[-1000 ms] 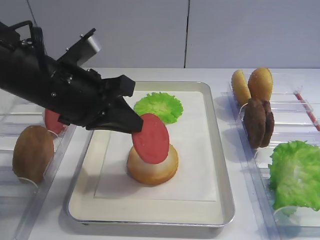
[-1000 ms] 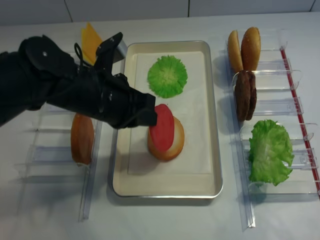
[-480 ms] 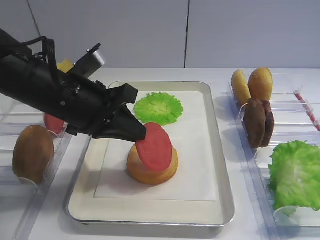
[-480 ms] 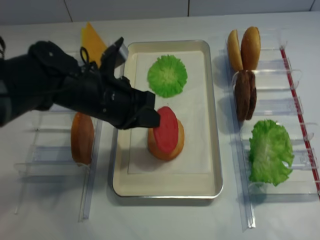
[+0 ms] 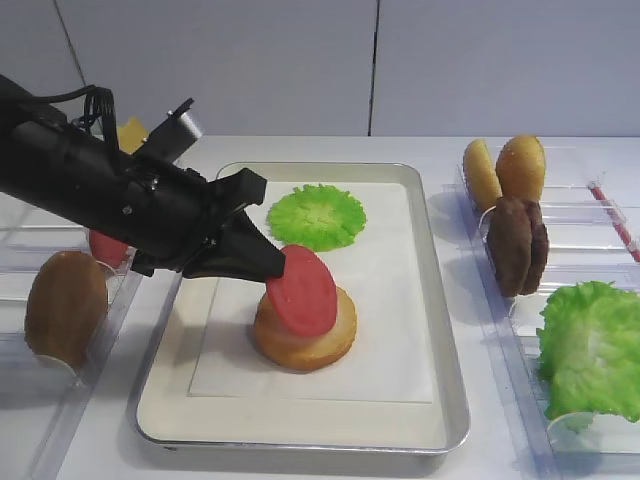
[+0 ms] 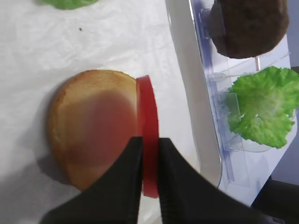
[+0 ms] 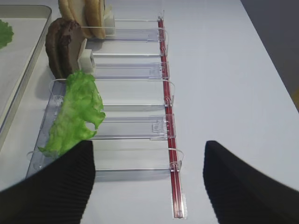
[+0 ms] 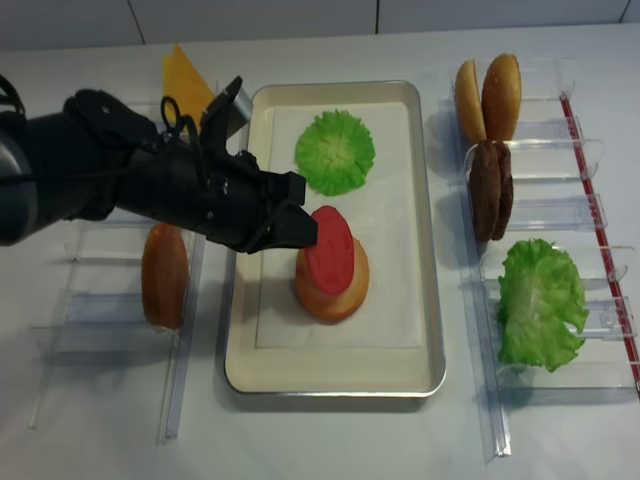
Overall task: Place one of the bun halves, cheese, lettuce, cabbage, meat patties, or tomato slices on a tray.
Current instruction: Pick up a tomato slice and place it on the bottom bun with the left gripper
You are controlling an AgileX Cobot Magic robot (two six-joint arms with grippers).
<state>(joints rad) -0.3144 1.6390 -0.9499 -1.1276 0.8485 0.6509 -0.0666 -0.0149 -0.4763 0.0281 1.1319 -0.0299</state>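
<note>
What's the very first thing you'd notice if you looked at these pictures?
The big black left gripper pinching a red tomato slice at a tilt, right over a golden bun half in the middle of the silver tray. Behind it on the tray lies a frilly bright green lettuce leaf. On the right, clear racks hold two dark meat patties standing on edge and another lettuce leaf.

The work surface is a white desk (image 5: 330,465) with a matte finish. Behind it stands a pale grey wall (image 5: 230,70) made of flat panels, divided by a dark vertical seam (image 5: 373,68) near the centre and a second seam at the far left. Lighting is even and diffuse, producing soft shadows on the desk. In the right wrist view, the desk's far edge borders a dark floor area (image 7: 280,37).
</note>
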